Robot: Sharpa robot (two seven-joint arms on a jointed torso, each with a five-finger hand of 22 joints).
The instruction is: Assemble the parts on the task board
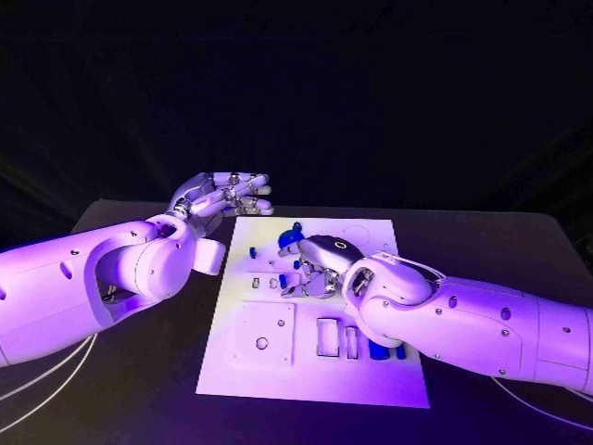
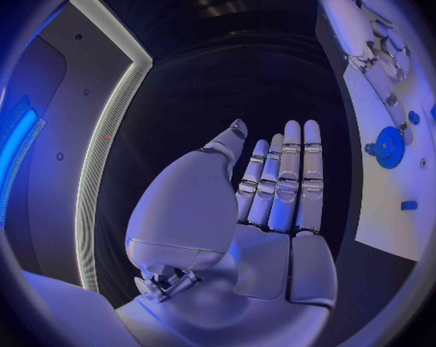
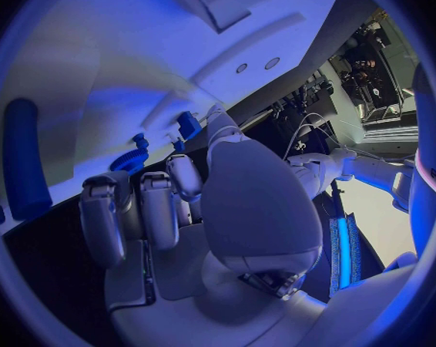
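The white task board (image 1: pixel 257 371) lies in the middle of the black table. My right hand (image 1: pixel 318 262) is low over the board's middle with its fingers curled down. Its thumb tip (image 3: pixel 216 120) lies next to a small blue block (image 3: pixel 187 125); whether the block is held is hidden. A round blue part (image 1: pixel 293 240) (image 3: pixel 132 160) stands just beyond that hand, and a long blue part (image 3: pixel 21 170) lies on the board. My left hand (image 1: pixel 224 196) (image 2: pixel 266 200) hovers beyond the board's far left corner, fingers straight and apart, holding nothing.
The board has a square white plate (image 1: pixel 263 337) and rectangular slots (image 1: pixel 330 336) in its near half. More blue parts (image 1: pixel 387 352) lie by my right forearm. Small blue pieces (image 2: pixel 409 205) sit near the round blue part (image 2: pixel 387 148). White cables (image 1: pixel 30 385) trail at the near left.
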